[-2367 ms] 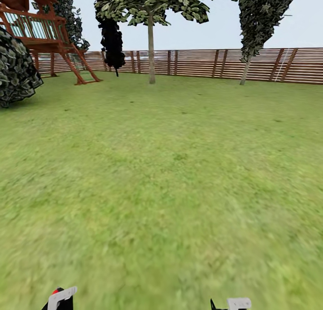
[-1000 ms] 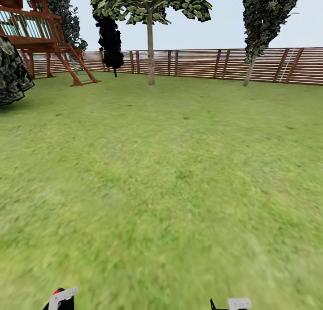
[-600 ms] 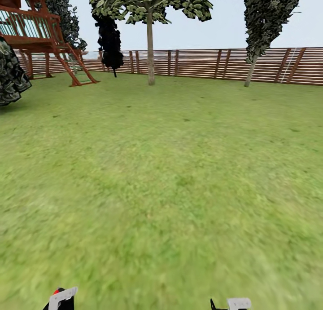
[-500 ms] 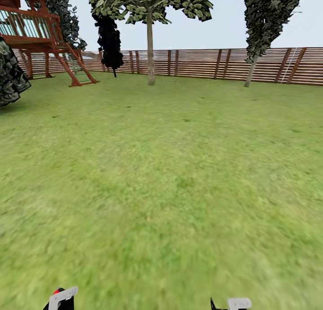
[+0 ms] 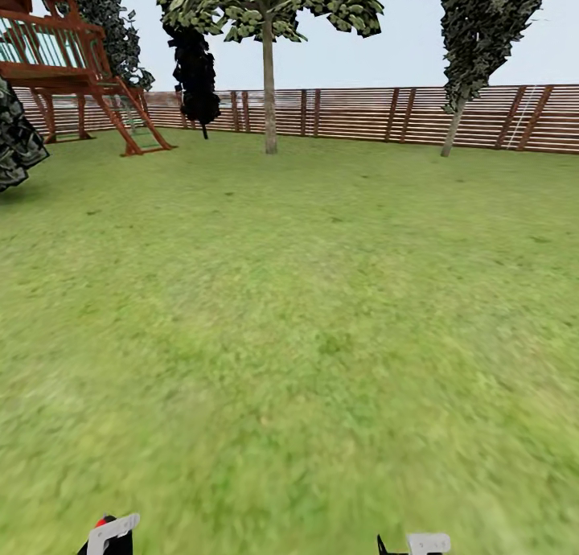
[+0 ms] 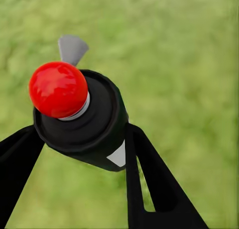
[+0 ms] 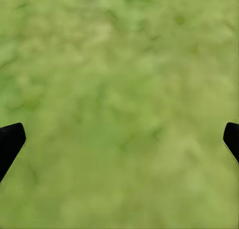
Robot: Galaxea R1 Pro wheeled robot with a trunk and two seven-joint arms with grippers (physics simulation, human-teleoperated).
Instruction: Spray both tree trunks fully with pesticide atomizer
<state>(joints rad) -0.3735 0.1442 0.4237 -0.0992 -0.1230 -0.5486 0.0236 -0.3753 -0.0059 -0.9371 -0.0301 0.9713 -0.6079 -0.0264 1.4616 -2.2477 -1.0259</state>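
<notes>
The pesticide atomizer [image 6: 94,134], a dark bottle with a white patch and a round red tip, sits between the two black fingers of my left gripper [image 6: 79,142], which is shut on it above the grass floor [image 6: 189,64]. In the head view the left gripper [image 5: 110,534] pokes in at the lower edge with the red tip beside it. My right gripper [image 7: 119,139] is open over bare grass and also shows in the head view [image 5: 418,544]. Two trees stand far ahead by the fence: one tree trunk [image 5: 269,96] straight ahead, the other tree trunk [image 5: 453,129] to the right, leaning slightly.
A brown slat fence [image 5: 362,113] closes the far side of the lawn [image 5: 305,298]. A wooden playhouse [image 5: 64,56] with a ladder stands at the far left, a dark round bush [image 5: 12,145] in front of it, and a dark narrow tree [image 5: 193,64] by the fence.
The whole head view has shifted: playhouse and bush slid left, the right tree slid right, so the camera moved. Both grippers sit in the same place in the picture.
</notes>
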